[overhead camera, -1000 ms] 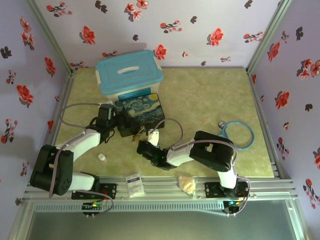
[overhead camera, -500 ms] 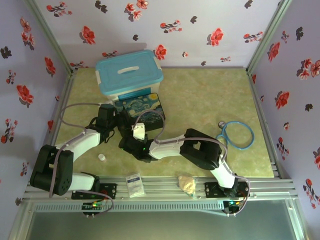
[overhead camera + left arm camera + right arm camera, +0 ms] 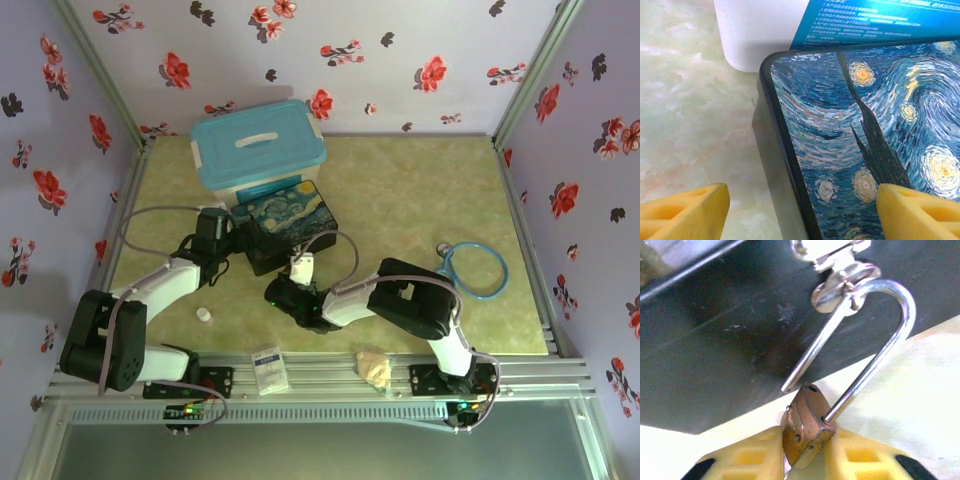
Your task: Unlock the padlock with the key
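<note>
In the right wrist view the small brass padlock (image 3: 807, 427) sits between my right gripper's (image 3: 807, 462) yellow fingers (image 3: 747, 460), which are shut on its body. Its silver shackle (image 3: 892, 335) stands out of the body at one end and still hangs through the clasp ring (image 3: 842, 285) on the dark box front (image 3: 715, 340). A thin pale sliver shows under the padlock; I cannot tell whether it is the key. My left gripper (image 3: 802, 215) is open astride the near corner of the painted dark-blue box (image 3: 865, 125), one finger (image 3: 685, 215) over the table. From above, the right gripper (image 3: 279, 287) is at the box (image 3: 288, 215), the left gripper (image 3: 234, 246) beside it.
A white bin with a light-blue lid (image 3: 258, 145) stands right behind the box. A small white cap (image 3: 204, 314) lies by the left arm. A blue hoop (image 3: 497, 270) lies at the right. A packet (image 3: 268, 368) and a crumpled scrap (image 3: 374, 368) rest on the front rail.
The right wrist swung left along the box front, then back right. Its jaws have narrowed onto the padlock. The box has turned slightly. The left arm stayed put.
</note>
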Motion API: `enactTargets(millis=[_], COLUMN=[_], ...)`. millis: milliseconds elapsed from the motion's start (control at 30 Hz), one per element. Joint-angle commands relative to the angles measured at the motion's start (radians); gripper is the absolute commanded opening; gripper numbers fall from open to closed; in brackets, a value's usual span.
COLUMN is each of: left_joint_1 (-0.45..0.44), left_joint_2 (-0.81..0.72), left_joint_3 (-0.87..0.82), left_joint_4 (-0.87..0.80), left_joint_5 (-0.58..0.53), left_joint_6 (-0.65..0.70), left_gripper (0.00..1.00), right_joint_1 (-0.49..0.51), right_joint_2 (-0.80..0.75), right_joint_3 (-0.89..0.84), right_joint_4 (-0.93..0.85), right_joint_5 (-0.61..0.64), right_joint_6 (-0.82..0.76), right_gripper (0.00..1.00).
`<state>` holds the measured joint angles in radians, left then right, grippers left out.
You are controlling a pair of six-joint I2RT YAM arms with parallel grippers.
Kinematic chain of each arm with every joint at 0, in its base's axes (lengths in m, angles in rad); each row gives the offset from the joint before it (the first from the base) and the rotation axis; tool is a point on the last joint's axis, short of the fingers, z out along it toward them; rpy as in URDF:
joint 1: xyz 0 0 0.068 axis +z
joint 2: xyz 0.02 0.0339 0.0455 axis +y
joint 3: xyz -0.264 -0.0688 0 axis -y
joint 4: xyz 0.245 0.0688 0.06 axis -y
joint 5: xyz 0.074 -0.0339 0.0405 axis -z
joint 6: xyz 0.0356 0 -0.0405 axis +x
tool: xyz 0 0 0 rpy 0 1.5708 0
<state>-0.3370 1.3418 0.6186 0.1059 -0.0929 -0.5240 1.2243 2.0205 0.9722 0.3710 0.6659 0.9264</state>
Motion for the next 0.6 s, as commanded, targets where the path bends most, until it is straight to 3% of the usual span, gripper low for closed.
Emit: enactTargets(millis=[0,367,567], left_joint_1=[0.012,0.015,0.015], left_joint_2=[0.018,0.073,0.097], left_joint_3=[-0.006,0.007,0.01], left_joint_4=[0.008,0.029,0.05], left_joint_5=[-0.002,0.002,0.015], left_joint_6=[0.03,0.031,0.026], left_gripper=[0.76,0.75,0.73], right_joint_1=[-0.012,-0.003,-0.026], right_joint_2=[-0.054,-0.202,-0.219], right_joint_3=[-0.059,-0.283,-0.358], right_joint_4=[-0.05,0.095,0.175], right_joint_5=[0.038,-0.052,-0.089], right_joint_6=[-0.003,0.034,0.013], right_gripper=[0.2,0.2,0.13])
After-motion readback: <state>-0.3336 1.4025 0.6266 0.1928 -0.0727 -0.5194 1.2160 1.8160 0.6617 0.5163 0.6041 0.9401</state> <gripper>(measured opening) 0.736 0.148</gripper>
